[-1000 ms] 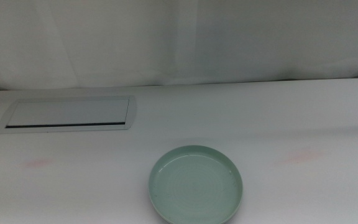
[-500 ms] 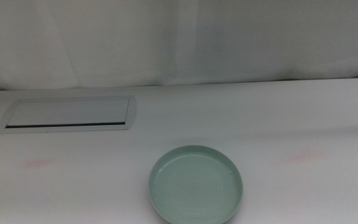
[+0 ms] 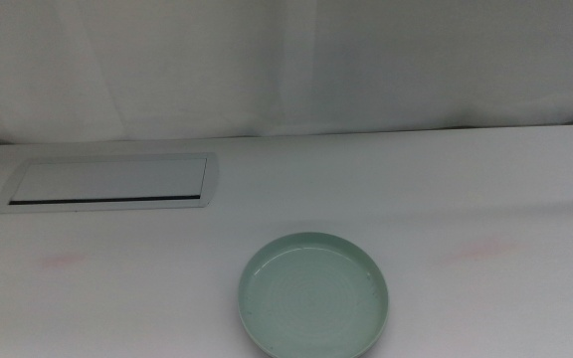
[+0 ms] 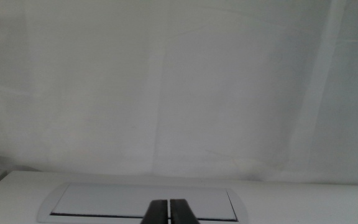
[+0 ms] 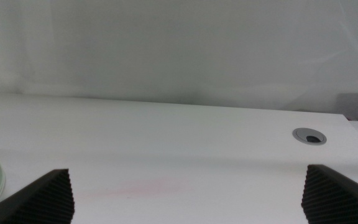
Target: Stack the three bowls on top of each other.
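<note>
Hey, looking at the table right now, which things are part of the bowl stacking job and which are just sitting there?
Part of the job:
- mint green bowl, near the table's front edge; the only bowl in view
- left claw, shut, holding nothing
- right claw, open, holding nothing

Just lying about:
- white panel with a dark slot
- round grommet in the table

A white slotted panel [image 3: 109, 183] lies flush in the white table [image 3: 366, 189].
</note>
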